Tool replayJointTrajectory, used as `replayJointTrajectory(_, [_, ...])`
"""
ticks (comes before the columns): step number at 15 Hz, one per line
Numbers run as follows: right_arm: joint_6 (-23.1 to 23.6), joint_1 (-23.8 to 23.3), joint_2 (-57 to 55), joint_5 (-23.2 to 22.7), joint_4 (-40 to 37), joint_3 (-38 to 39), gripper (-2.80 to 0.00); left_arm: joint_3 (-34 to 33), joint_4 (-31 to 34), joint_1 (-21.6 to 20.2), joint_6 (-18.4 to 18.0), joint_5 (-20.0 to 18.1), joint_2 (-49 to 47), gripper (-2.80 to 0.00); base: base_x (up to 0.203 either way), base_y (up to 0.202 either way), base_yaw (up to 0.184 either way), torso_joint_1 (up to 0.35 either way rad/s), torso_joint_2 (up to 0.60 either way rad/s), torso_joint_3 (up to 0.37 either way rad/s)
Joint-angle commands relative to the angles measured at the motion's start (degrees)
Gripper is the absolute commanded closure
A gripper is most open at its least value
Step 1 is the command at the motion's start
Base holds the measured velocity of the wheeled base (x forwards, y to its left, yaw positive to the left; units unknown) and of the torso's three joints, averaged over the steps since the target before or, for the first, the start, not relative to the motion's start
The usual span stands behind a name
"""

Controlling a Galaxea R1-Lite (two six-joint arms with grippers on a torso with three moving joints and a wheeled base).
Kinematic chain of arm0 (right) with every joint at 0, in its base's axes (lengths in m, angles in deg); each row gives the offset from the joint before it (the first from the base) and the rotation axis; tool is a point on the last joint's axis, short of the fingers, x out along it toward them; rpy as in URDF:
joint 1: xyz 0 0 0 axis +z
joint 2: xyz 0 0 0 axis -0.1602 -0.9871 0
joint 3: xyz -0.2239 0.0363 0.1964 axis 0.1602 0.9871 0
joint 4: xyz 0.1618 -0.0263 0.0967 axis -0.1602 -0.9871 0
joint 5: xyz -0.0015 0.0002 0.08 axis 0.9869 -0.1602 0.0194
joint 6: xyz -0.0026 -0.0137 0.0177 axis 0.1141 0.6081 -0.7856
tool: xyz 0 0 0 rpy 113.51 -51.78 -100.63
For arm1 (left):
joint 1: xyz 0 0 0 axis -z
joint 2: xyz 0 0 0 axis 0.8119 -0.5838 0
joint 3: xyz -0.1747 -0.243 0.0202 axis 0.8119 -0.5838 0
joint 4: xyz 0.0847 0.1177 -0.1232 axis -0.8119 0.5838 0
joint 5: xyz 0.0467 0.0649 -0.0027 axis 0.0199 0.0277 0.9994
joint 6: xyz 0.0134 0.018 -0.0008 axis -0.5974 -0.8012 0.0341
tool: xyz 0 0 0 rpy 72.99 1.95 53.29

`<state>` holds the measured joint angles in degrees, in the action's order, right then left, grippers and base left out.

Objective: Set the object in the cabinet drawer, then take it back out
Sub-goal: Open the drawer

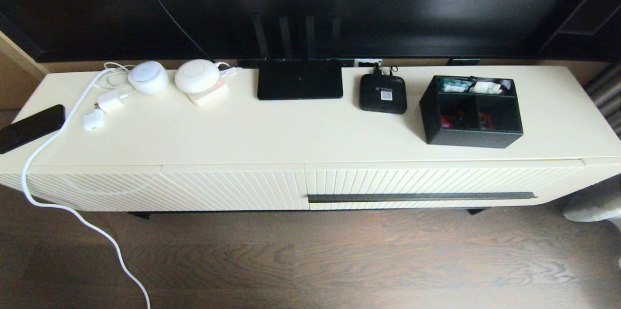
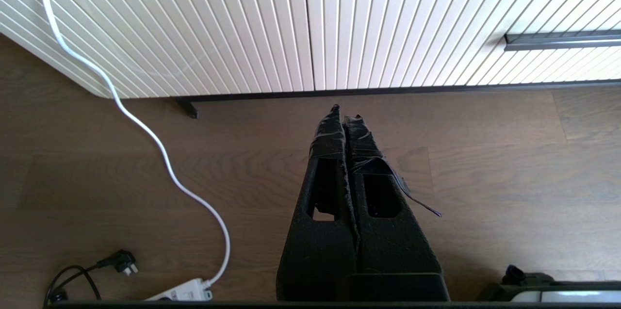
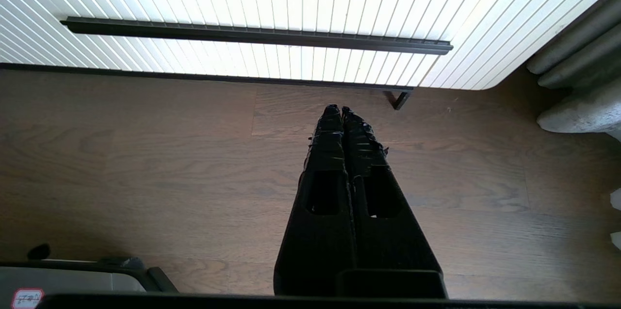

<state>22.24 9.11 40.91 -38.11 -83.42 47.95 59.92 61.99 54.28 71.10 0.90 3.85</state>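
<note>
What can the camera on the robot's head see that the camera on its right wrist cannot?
Only the head view shows the cream cabinet top and what stands on it: the black three-compartment organizer box, the flat black router and the small black square set-top box.

Only the right wrist view shows the right gripper, jaws shut, above the brown wooden floor.

Both show the closed cream drawer with the vertically ribbed front and its long thin dark bar handle.
</note>
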Motion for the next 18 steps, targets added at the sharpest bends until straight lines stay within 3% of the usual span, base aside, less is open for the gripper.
replayJointTrajectory(1, [0.0,-0.1,0.0,0.0,0.1,0.0,0.0,0.0,0.0,0.0,0.0,0.0,-0.1,0.0,0.0,0.0,0.0,0.0,0.0,0.0])
replayJointTrajectory(12, [0.8,0.0,0.0,0.1,-0.7,-2.2,0.0,0.0,0.0,0.0,0.0,0.0,-0.1,0.0,0.0,0.0,0.0,0.0,0.0,0.0])
replayJointTrajectory(14, [1.0,0.0,-1.3,0.1,-3.6,-9.2,0.0,0.0,0.0,0.0,0.0,0.0,0.0,0.0,0.0,0.0,0.0,0.0,0.0,0.0])
replayJointTrajectory(18, [1.6,0.2,-12.8,0.0,-14.2,-32.8,0.0,0.0,0.0,0.0,0.0,0.0,-0.1,0.0,0.0,0.0,0.0,0.0,0.0,0.0])
